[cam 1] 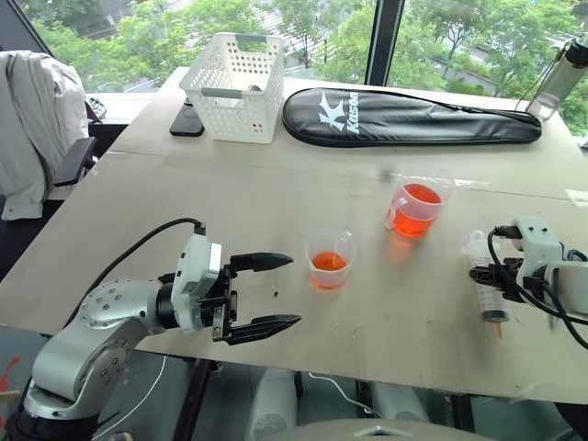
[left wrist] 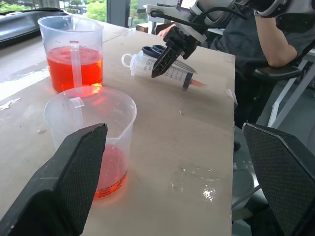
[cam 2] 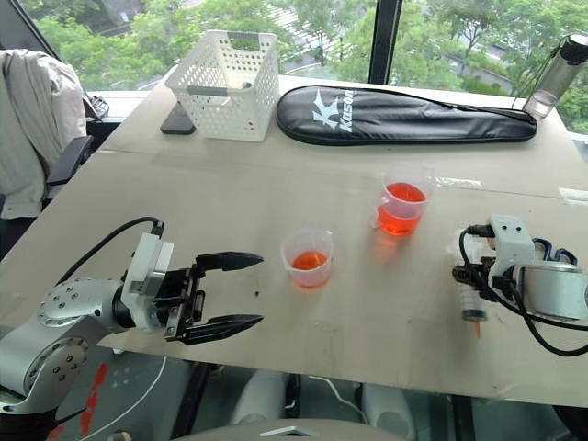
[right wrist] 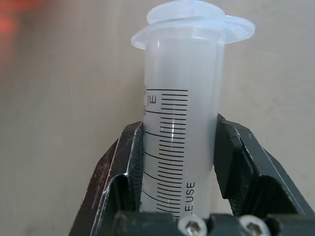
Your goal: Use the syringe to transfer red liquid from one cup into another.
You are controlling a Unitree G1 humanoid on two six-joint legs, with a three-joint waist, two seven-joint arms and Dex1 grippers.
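The syringe lies on the table near its right side, its orange-tinted tip toward the front edge. My right gripper is shut on the syringe's barrel, one finger on each side below the flange. The handled cup holds a good deal of red liquid and stands mid-table. In front of it and to its left stands the smaller cup with a shallow layer of red liquid. My left gripper hangs open at the front edge, left of the small cup, pointing at it with nothing between its fingers.
A white basket, a dark phone and a black racket bag lie along the table's far side, with a bottle at the far right. Blue-handled scissors lie just beyond the syringe. A person sits past the table's right edge.
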